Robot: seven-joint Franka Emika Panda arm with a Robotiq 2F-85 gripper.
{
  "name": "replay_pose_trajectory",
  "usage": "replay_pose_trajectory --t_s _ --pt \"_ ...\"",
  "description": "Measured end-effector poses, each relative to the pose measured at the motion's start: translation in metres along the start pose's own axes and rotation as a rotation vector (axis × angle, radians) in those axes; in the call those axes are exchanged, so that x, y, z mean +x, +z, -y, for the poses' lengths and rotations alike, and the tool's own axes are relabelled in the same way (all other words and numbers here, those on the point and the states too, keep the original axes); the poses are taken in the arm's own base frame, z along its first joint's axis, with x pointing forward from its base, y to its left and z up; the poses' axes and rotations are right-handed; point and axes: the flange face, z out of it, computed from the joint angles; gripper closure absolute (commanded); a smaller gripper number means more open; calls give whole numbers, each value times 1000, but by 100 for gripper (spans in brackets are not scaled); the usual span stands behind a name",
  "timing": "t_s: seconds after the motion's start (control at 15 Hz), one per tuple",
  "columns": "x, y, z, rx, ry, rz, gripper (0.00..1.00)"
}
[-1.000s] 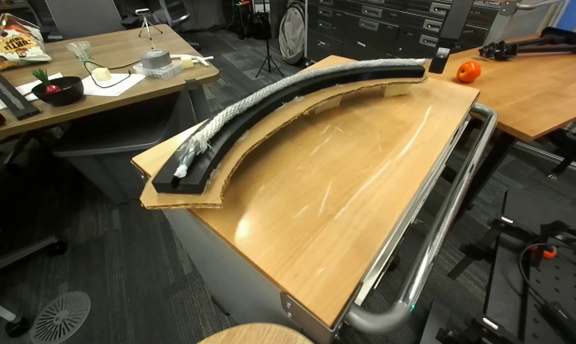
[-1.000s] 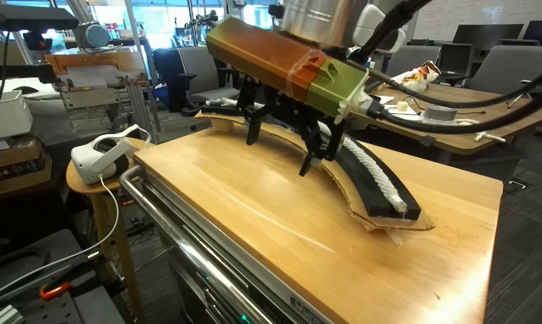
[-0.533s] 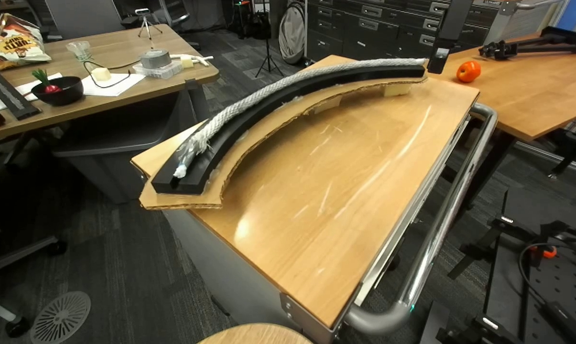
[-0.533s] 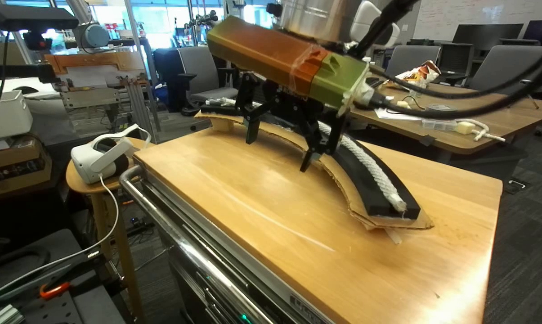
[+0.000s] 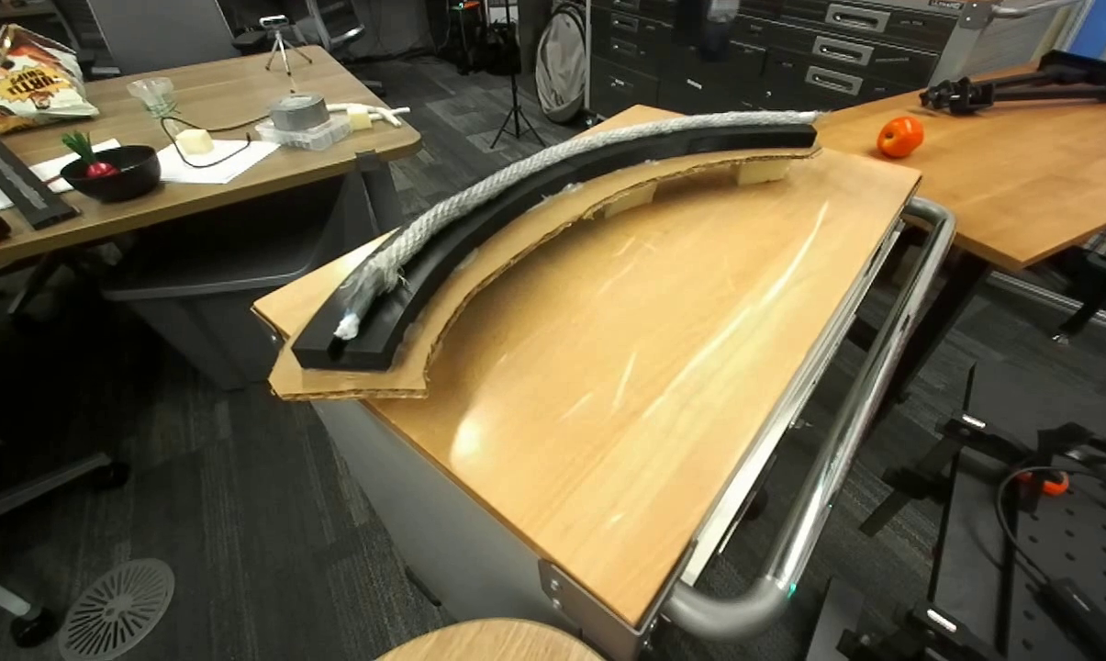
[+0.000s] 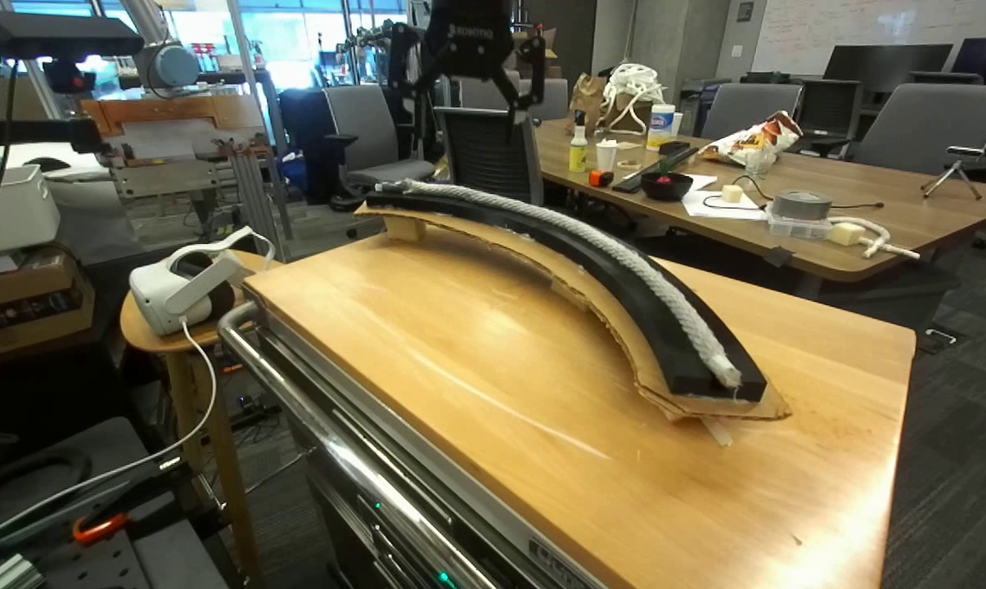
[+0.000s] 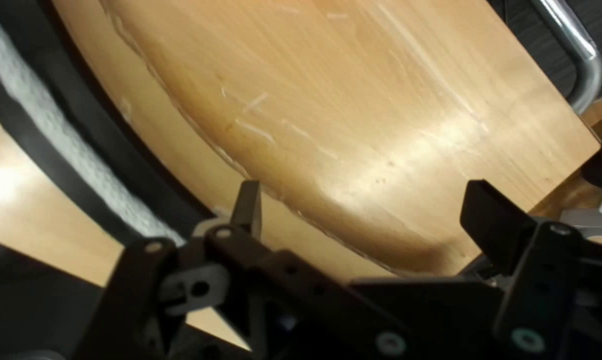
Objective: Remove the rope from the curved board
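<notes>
The silvery-grey braided rope [image 5: 516, 173] lies lengthwise along the black curved board [image 5: 479, 229], seated on its groove from near one end to the other. Its frayed end stops a little short of the near end of the board. The rope [image 6: 623, 255] and the board [image 6: 652, 327] show in full in an exterior view. In the wrist view the rope [image 7: 56, 127] and board [image 7: 106, 145] pass at the left, outside the jaws. My gripper [image 7: 361, 187] is open and empty above the wooden top. An exterior view shows the gripper [image 6: 468, 131] high, beyond the board.
A cardboard base [image 5: 553, 220] on small blocks holds the board on the wooden cart top [image 5: 608, 395]. A metal handle [image 5: 832, 477] runs along the cart's edge. A white headset [image 6: 186, 286] rests on a stool. A table with a bowl [image 6: 664, 186] and chip bag [image 6: 754, 143] stands behind.
My gripper has risen and moved away from above the board, and has turned, uncovering the middle of the rope. It stays open. The rope and the board have not moved.
</notes>
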Motion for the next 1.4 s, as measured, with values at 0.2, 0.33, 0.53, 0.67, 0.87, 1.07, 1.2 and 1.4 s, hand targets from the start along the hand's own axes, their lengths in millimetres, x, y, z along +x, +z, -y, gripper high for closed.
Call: replay_pose_trajectory --t_s 0.2,0.33,0.53,0.67,0.87,1.07,1.2,1.4 --pt "38 -4 15 -12 -69 10 0" --pt "37 -1 8 -8 -68 14 0" --pt "35 3 9 12 -161 34 0" --pt "37 -4 15 23 -269 42 0" --pt "50 -45 27 34 -427 46 0" --pt "75 -84 46 36 -568 31 0" --pt "85 -87 50 38 -597 30 0" --pt "89 -81 45 49 -606 37 0"
